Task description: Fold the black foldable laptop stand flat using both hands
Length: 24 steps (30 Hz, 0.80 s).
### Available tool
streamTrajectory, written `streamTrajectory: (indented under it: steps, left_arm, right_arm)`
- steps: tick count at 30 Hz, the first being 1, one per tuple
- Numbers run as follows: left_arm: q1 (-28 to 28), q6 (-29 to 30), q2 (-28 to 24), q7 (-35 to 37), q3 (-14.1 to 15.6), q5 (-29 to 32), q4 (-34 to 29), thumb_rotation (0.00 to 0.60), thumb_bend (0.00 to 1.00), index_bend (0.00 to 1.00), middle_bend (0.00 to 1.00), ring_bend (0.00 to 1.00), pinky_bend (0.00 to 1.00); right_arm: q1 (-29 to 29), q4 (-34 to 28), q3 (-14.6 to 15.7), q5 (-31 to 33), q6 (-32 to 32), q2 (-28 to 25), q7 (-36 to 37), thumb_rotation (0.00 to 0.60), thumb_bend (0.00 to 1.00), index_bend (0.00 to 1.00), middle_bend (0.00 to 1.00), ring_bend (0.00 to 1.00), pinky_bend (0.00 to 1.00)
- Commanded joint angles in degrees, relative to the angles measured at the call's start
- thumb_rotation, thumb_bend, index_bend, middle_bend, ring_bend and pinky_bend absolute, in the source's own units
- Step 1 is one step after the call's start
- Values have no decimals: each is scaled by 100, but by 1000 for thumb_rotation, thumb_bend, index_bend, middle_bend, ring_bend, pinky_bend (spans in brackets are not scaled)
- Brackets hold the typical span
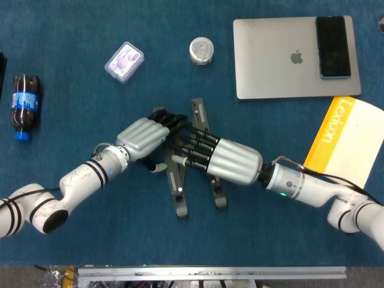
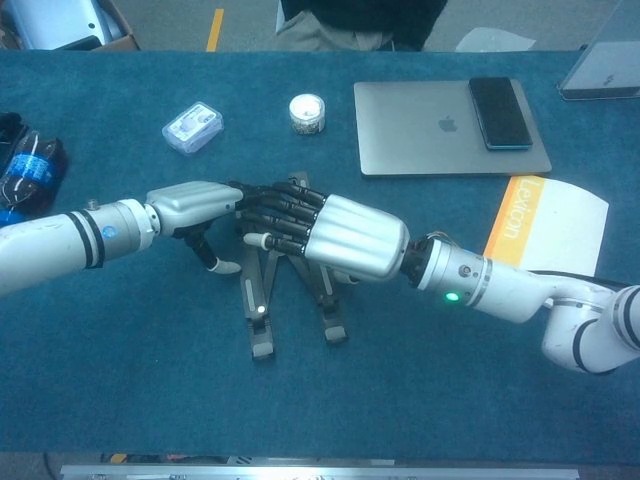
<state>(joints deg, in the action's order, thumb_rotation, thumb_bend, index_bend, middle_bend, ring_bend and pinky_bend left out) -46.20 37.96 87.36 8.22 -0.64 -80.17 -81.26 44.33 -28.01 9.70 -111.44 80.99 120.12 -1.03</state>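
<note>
The black laptop stand [image 1: 178, 193] lies on the blue table as a narrow V, with its two legs pointing toward me; the chest view shows the stand [image 2: 257, 318] too. My left hand [image 1: 144, 137] lies over the upper part of the left leg, fingers stretched out and thumb below. From the right, my right hand [image 1: 227, 161] presses its stretched fingers on the right leg [image 1: 217, 193]. The fingertips of both hands meet over the stand's middle and hide its hinge. In the chest view the left hand [image 2: 195, 205] and right hand [image 2: 345, 235] touch at the fingertips.
A closed silver laptop [image 1: 276, 66] with a phone [image 1: 333, 38] on it sits at the back right, above a yellow Lexicon book [image 1: 348, 141]. A small round tin [image 1: 201, 50] and a clear plastic box [image 1: 124, 61] stand behind the stand. A cola bottle [image 1: 24, 105] lies far left.
</note>
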Motion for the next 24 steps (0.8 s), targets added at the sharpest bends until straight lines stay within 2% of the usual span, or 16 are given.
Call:
streamTrajectory:
  steps: [1,8,14,17,20,24]
  left_arm:
    - [-40,-35,-35,103,14,-66,0,600,257,0,0,0,6]
    - [-56,10,-103,101,45,-124,-6,600,260,0,0,0,6]
    - [25,256,-398,-389,62,-70,-195,599,260,0,0,0,6]
    - [149,550,-583,-704,41,-13,-351,599,260,0,0,0,6]
    - [290,845,-804,-844,-2,46,-604,598,259,0,0,0,6]
    - [471,1243,-1115,-1002,-60,60,-921,599,260,0,0,0,6]
  right_arm:
    - [16,28,5,14,10,16,18,600,0,0,0,0,0]
    - [13,40,31,46,41,43,18,600,0,0,0,0,0]
    - [47,-255,5,102,101,-148,147,600,0,0,0,0,0]
    - [133,-689,-70,162,78,-406,187,600,0,0,0,0,0]
    - [229,-1405,-154,275,-97,-807,247,600,0,0,0,0,0]
    - [426,-2662,-269,509,-649,-1538,286,600,0,0,0,0,0]
